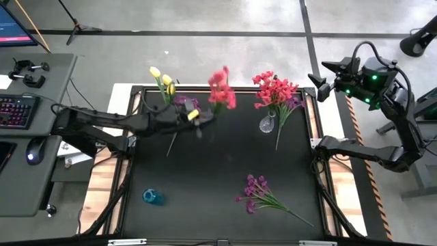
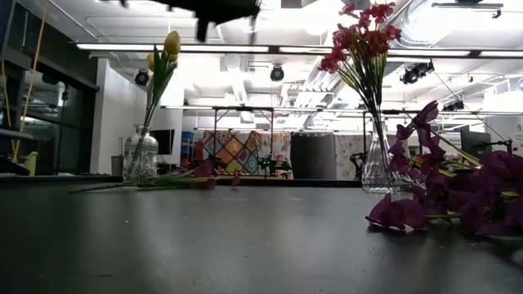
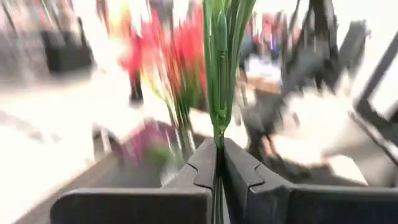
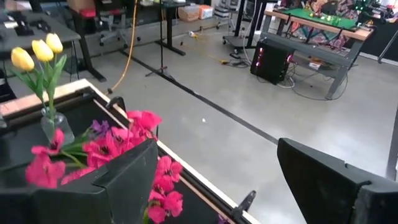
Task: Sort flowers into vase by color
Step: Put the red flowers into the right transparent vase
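Two vases (image 1: 266,124) flank left claw (image 1: 200,117) gripping flowers (image 1: 220,91).

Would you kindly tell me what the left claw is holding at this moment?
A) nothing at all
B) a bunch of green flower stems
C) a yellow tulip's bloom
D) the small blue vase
B: in the left wrist view the left claw is shut on a bunch of green stems rising between its fingers, while the small blue vase stands apart near the table's front.
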